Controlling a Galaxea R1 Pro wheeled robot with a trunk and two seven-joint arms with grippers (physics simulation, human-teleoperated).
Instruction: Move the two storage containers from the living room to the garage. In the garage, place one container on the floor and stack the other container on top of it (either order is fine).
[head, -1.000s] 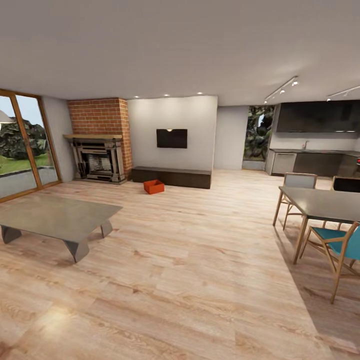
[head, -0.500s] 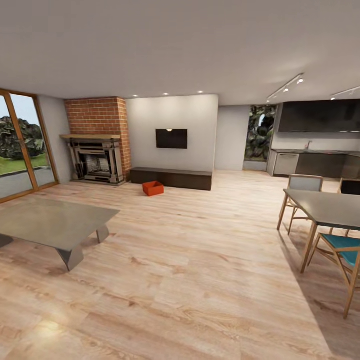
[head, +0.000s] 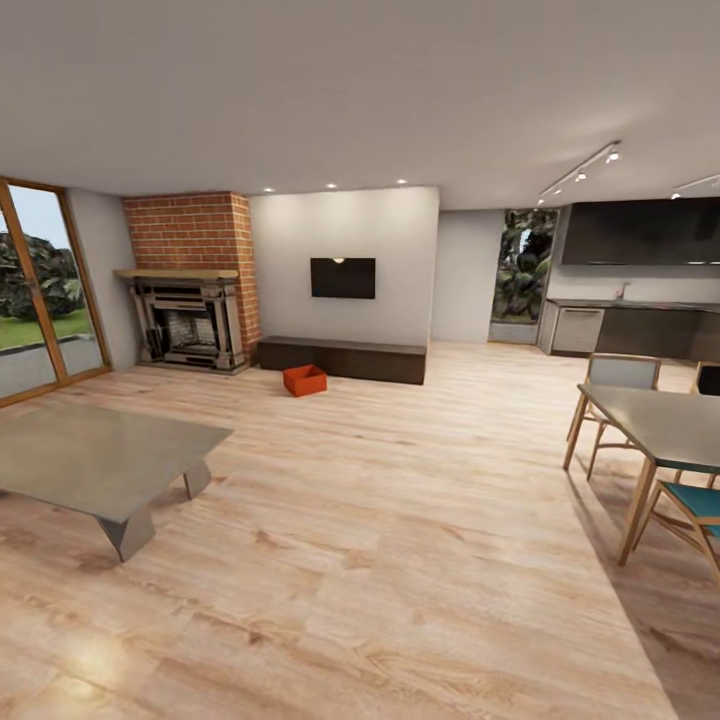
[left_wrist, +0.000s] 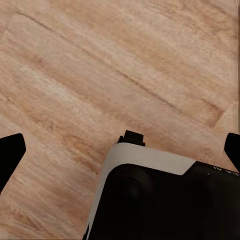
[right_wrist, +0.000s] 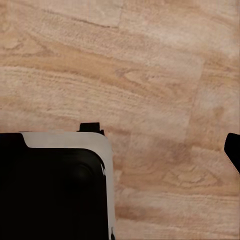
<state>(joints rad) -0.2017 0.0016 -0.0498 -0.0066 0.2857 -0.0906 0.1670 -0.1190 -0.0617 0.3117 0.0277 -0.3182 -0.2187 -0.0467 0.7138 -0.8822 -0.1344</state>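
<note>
One orange-red storage container (head: 305, 380) sits on the light wood plank floor (head: 380, 520) of the living room, far ahead, just in front of the low dark bench (head: 342, 358) under the wall TV. In the left wrist view my left gripper (left_wrist: 120, 150) hangs open over the planks, its black fingertips (left_wrist: 10, 152) at the picture's two edges with nothing between them. My right gripper (right_wrist: 120, 150) also looks open above the floor; one black fingertip (right_wrist: 234, 149) shows at the edge. Both are far from the container.
A low grey coffee table (head: 95, 460) stands near left. A dining table (head: 665, 425) with wooden chairs (head: 690, 515) is at the right. The brick fireplace (head: 190, 290) and glass doors (head: 40, 300) lie far left, the kitchen counter (head: 625, 330) far right. Part of my black-and-white body (left_wrist: 160, 200) fills the wrist views.
The whole head view has shifted: the camera has advanced into the room. The coffee table and dining set now sit further toward the picture's edges. The container has not moved.
</note>
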